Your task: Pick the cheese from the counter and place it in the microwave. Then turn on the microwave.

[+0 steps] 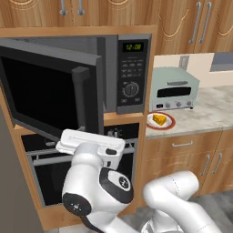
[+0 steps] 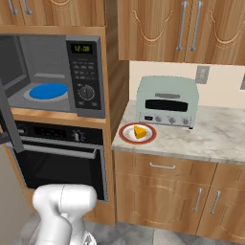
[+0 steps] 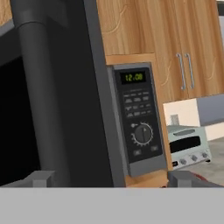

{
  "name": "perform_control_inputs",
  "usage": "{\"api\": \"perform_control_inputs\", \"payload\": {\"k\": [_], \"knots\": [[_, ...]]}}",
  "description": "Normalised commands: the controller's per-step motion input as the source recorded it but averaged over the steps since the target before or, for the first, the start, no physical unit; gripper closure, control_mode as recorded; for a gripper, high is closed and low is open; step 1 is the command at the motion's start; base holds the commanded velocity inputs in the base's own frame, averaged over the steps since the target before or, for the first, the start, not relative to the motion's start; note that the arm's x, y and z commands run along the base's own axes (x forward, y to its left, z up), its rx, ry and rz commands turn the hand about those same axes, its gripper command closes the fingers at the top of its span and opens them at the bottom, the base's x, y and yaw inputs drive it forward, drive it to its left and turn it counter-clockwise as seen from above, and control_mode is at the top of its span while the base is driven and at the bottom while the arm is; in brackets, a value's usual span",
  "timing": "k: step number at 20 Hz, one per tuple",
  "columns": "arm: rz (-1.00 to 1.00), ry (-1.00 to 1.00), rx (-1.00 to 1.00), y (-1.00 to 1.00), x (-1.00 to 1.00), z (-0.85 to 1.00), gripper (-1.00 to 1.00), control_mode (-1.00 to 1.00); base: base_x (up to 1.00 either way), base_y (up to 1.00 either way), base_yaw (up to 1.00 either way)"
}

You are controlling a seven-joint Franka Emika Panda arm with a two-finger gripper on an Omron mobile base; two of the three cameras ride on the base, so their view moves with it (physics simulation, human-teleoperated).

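The cheese [image 1: 159,119] [image 2: 139,132], a small yellow-orange wedge, lies on a red-rimmed plate [image 1: 169,125] [image 2: 125,136] at the left end of the counter [image 1: 214,113] [image 2: 215,141]. The microwave [image 1: 132,68] [image 2: 86,72] [image 3: 138,118] stands to the plate's left with its dark door [image 1: 45,91] [image 3: 87,87] swung wide open. A blue plate [image 2: 46,91] shows inside. My gripper [image 3: 113,178] is open and holds nothing. It sits low, just in front of the open door near its bar handle [image 1: 80,98] [image 3: 41,87], well left of the cheese.
A pale-green toaster oven [image 1: 175,88] [image 2: 167,100] [image 3: 188,146] stands behind the plate. A black oven [image 1: 45,168] [image 2: 57,158] sits under the microwave. Wooden cabinets hang above, and drawers [image 2: 162,167] run under the counter. The open door juts out towards my arm.
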Motion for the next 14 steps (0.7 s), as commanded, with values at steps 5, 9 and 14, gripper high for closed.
{"api": "perform_control_inputs", "payload": {"k": [5,9,14], "knots": [[0.09,0.0,0.01,-0.11,-0.04,0.06,-1.0,-1.0,0.0,0.0,0.0],[0.08,0.01,0.04,-0.15,0.0,0.0,-1.0,-1.0,0.0,0.0,0.0],[0.05,0.01,0.07,-0.16,0.0,0.0,-1.0,-1.0,0.0,0.0,0.0]]}}
